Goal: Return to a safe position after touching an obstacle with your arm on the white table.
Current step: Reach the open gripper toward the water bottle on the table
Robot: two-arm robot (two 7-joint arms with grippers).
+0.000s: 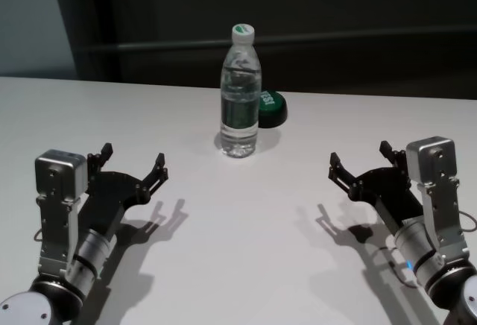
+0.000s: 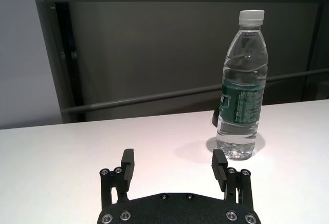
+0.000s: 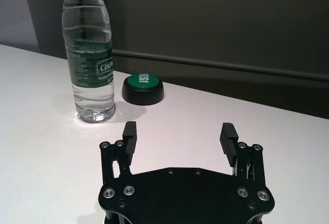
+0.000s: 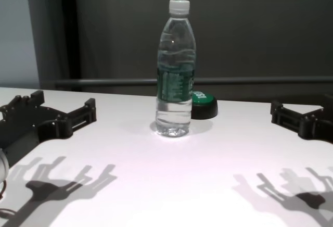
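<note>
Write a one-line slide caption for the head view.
Upright bottle centred between open left gripper and right gripper.

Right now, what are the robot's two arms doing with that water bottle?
Nothing is being held. The water bottle stands upright on the white table, with a green button just behind it. The left end effector and the right end effector both hover open over the table, one on each side, well apart from the bottle and nearer the robot. Neither arm touches anything at this moment.
</note>
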